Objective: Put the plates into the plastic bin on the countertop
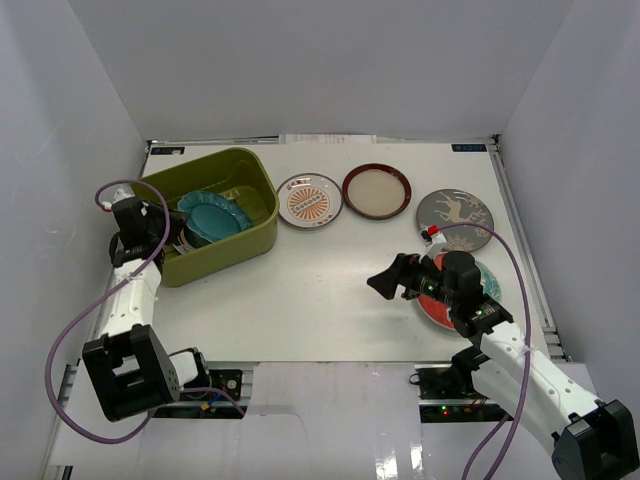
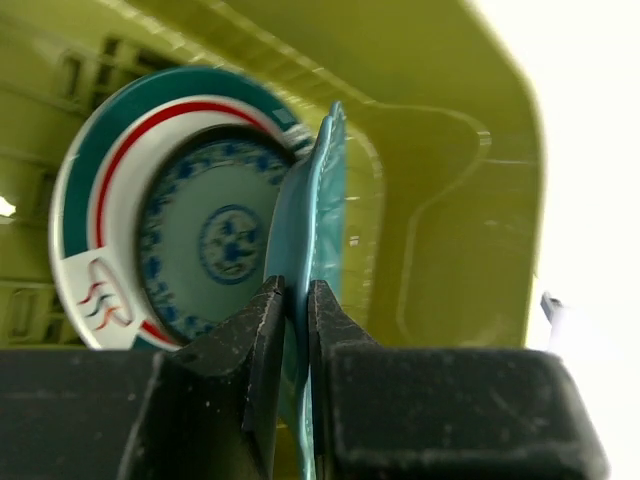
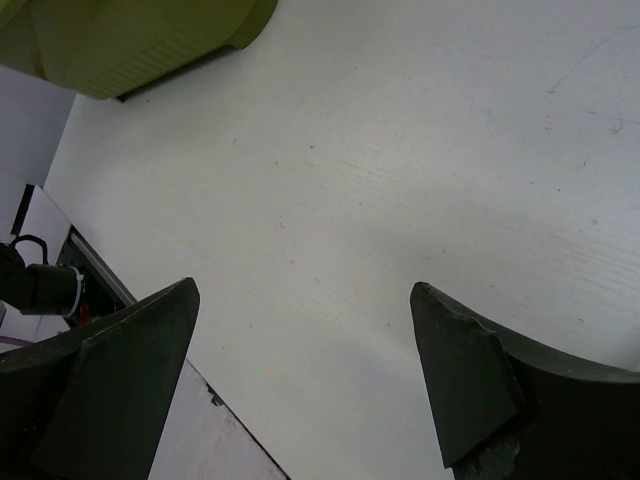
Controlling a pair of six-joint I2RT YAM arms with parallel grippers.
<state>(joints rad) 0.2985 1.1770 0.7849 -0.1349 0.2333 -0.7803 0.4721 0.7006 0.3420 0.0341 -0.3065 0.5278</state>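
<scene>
The olive-green plastic bin [image 1: 228,250] stands at the left of the white countertop [image 1: 320,290]. My left gripper [image 1: 172,236] reaches into it and is shut on the rim of the teal plate [image 2: 322,190], held on edge and tilted. Behind it in the bin [image 2: 440,150] lies the white plate with green ring [image 2: 85,200] with the small blue-green plate [image 2: 215,240] on it. The orange sunburst plate [image 1: 309,200], red-rimmed cream plate [image 1: 376,191] and grey deer plate [image 1: 455,213] lie in a row at the back. My right gripper [image 1: 386,283] is open and empty over bare countertop; the red floral plate [image 1: 437,310] lies under its arm.
White walls enclose the countertop on three sides. The right wrist view shows the bin's outer corner [image 3: 130,40] at the top left and the table's front edge with cabling [image 3: 45,285] at the lower left.
</scene>
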